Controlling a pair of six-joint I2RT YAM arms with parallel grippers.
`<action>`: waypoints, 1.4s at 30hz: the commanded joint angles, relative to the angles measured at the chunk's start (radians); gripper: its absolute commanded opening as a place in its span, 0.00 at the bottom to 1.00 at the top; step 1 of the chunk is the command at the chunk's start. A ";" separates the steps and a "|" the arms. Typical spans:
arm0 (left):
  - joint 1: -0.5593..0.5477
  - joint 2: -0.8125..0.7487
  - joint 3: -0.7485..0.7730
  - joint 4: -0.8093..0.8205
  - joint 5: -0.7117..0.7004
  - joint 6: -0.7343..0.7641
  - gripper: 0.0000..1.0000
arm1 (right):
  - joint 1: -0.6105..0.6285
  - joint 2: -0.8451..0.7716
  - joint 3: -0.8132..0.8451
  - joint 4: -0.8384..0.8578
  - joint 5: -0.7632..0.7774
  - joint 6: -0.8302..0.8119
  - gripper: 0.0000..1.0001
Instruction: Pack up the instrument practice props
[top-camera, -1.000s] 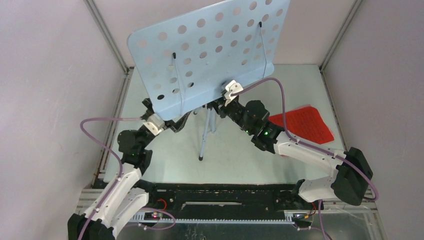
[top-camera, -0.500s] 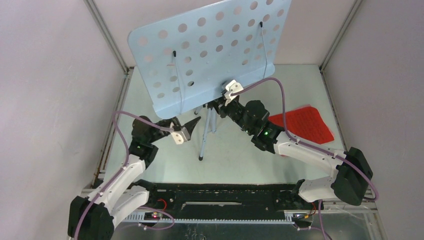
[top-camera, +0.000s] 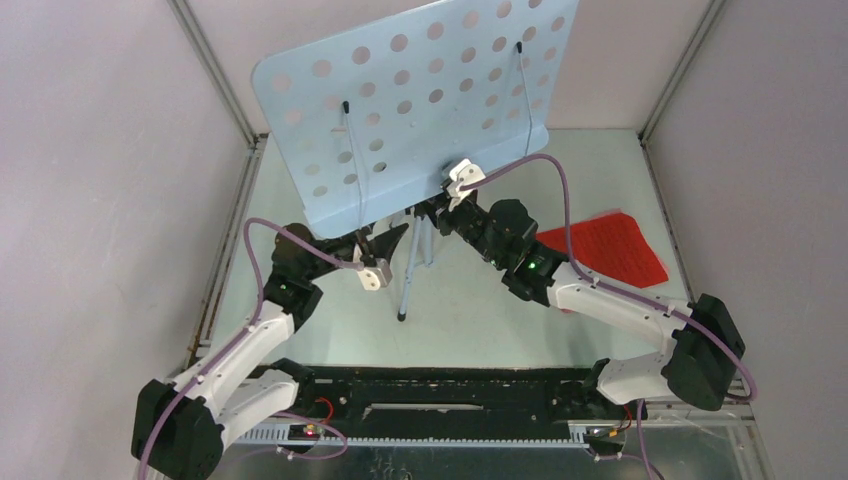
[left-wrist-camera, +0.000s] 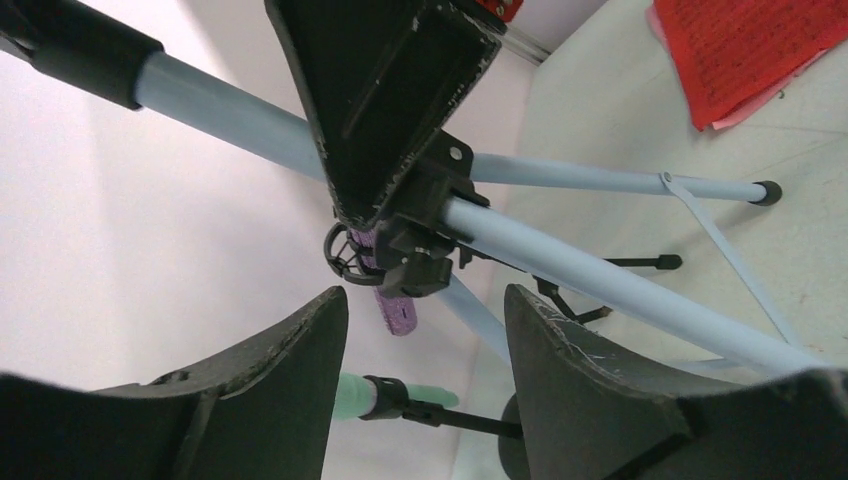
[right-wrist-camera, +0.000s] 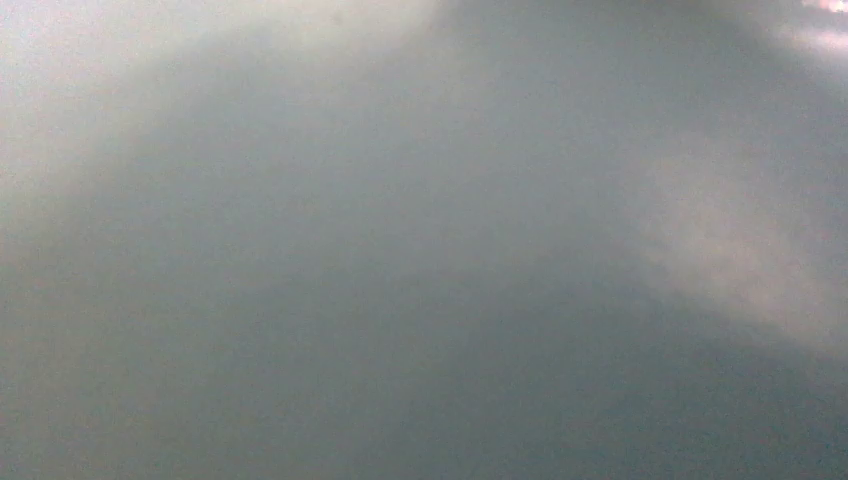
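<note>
The pale blue perforated music desk (top-camera: 420, 100) stands tilted on the blue-grey tripod (top-camera: 410, 270). My left gripper (top-camera: 386, 243) is open and empty just left of the tripod's upper legs, below the desk's lower edge. In the left wrist view its fingers (left-wrist-camera: 600, 385) frame the tripod legs (left-wrist-camera: 600, 285), a glittery purple microphone (left-wrist-camera: 397, 310) and a mint microphone (left-wrist-camera: 340, 397) in a black mount (left-wrist-camera: 388, 397). My right gripper (top-camera: 437, 213) reaches under the desk at the tripod's top, its jaws hidden. A red cloth lies on the table at the right.
The right wrist view is a grey blur. Pale walls and metal corner posts (top-camera: 215, 75) close in the left, back and right. A black rail (top-camera: 450, 385) runs along the near edge. A purple cable (top-camera: 565, 215) loops over the right arm.
My left arm has left the desk's lower left corner and swung right, so its open gripper is now beside the tripod. The right arm has stayed put.
</note>
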 joint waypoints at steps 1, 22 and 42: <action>-0.018 0.007 0.063 0.048 -0.010 0.038 0.65 | 0.050 0.041 0.000 -0.163 -0.099 -0.013 0.00; -0.028 0.079 0.143 -0.083 -0.028 0.112 0.12 | 0.051 0.047 0.006 -0.179 -0.087 -0.018 0.00; -0.050 0.066 -0.001 0.381 -0.323 -0.878 0.00 | 0.053 0.054 0.005 -0.164 -0.106 -0.014 0.00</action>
